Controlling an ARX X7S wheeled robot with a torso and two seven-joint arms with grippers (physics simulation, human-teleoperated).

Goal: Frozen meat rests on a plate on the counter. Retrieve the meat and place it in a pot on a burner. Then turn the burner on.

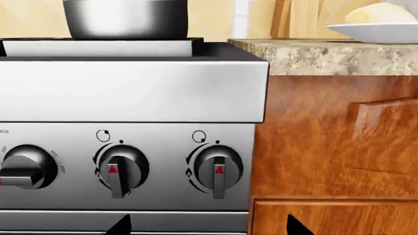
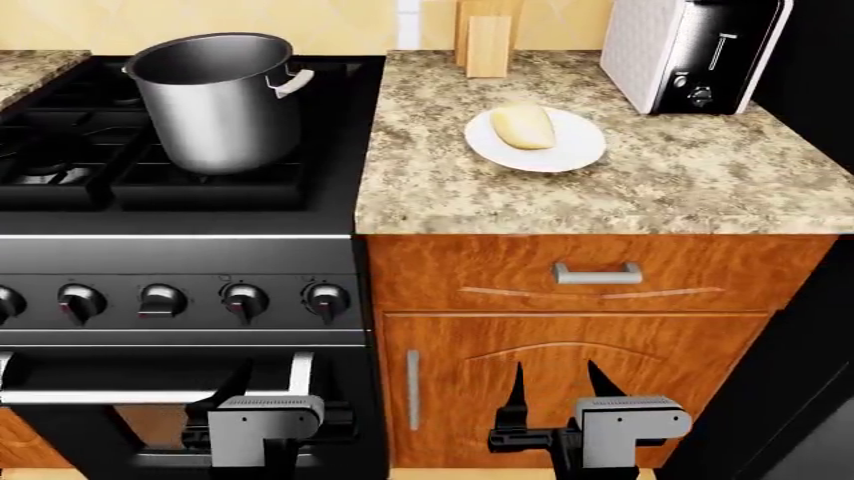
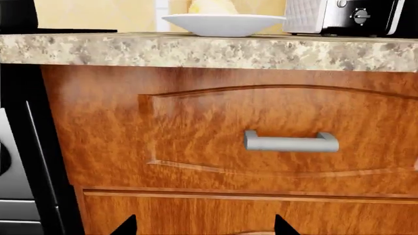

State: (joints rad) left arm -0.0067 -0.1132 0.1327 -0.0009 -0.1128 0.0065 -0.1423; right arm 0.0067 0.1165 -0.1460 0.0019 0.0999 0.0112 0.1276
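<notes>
1. Right gripper point(image 2: 553, 385) low before the cabinet, jaws spread, holding nothing; left gripper point(image 2: 260, 385) likewise empty, its spread hard to judge (one fingertip half hidden).
2. Meat point(image 2: 523, 126) on plate point(image 2: 577, 150), on counter point(image 2: 667, 190), well above and beyond the right jaws.
3. Risk: clipping the counter edge rising, or nudging the plate.
4. Pot point(image 2: 214, 100) waiting above the left jaws.

I'm seeing a toaster point(image 2: 694, 50) sitting far ahead of my right hand, off to its right, with a wooden block point(image 2: 487, 38) standing ahead and to the left. A grey drawer handle point(image 2: 597, 272) is showing just above and ahead of that hand. Stove knobs point(image 2: 244, 299) are lining up above my left hand, an oven door bar point(image 2: 120, 397) running beside it.
</notes>
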